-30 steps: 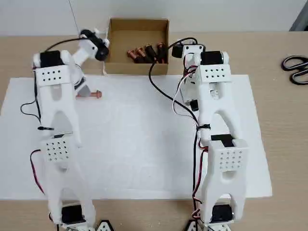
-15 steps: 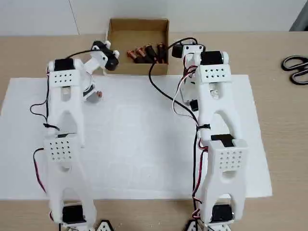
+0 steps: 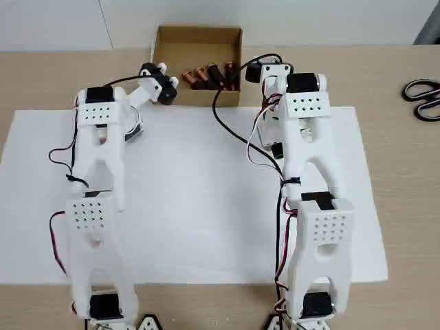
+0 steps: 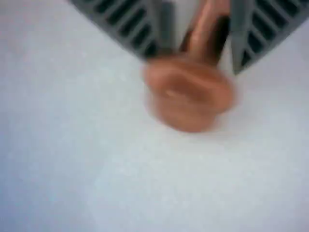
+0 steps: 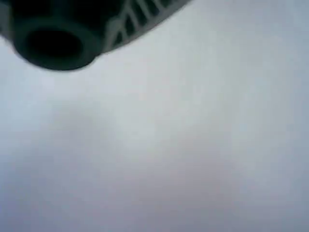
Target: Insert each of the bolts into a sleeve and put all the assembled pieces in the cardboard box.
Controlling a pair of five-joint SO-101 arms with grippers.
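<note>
Bolt: one, left jaws; sleeve: one, right jaws; four pieces in box.

A light wooden table was seen from above, evenly lit, with soft shadows only. Most of its middle was covered by a white sheet, laid flat. Black-handled scissors were left on bare wood at the right edge, off the sheet. A plain pale wall was seen behind the table's far edge.

Bright, even light bathes the white sheet; soft shadows hug the left arm, right arm and cardboard box interior.
</note>
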